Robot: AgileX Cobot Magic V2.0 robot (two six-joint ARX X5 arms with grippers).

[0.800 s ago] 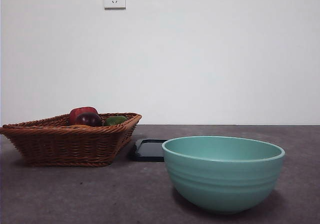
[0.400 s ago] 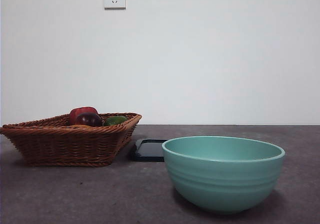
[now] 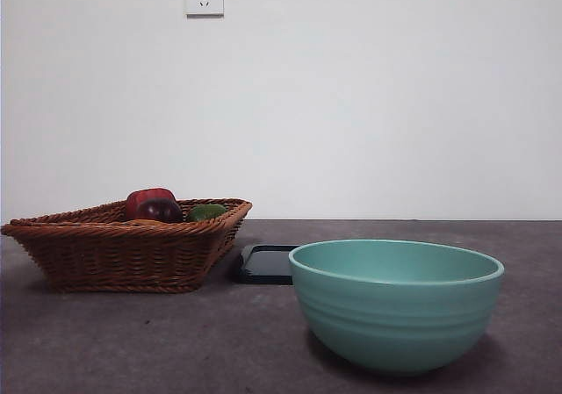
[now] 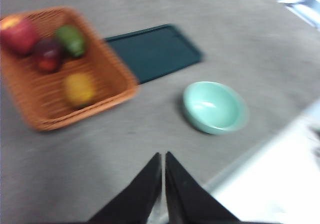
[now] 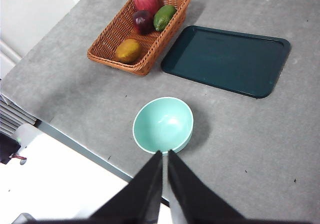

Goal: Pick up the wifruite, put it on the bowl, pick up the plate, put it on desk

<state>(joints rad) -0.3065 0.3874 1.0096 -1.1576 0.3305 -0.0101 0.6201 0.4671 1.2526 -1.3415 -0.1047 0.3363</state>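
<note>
Brownish-orange wifruite (image 5: 128, 50) lying in wicker basket (image 5: 107, 44); both jaws closed, empty. Risk: grabbing neighbouring purple fruit (image 5: 142, 20) instead.

Left end effector (image 4: 163, 156) jaws closed, right end effector (image 5: 164, 155) jaws closed, both raised

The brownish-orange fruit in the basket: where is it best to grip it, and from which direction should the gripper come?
Probably from straight above, with the jaws closing across the narrow middle of the wifruite. It lies on its side in the wicker basket, close to the wall at one end, so a sideways approach looks blocked. The purple fruit lies apart from it, leaving room.
</note>
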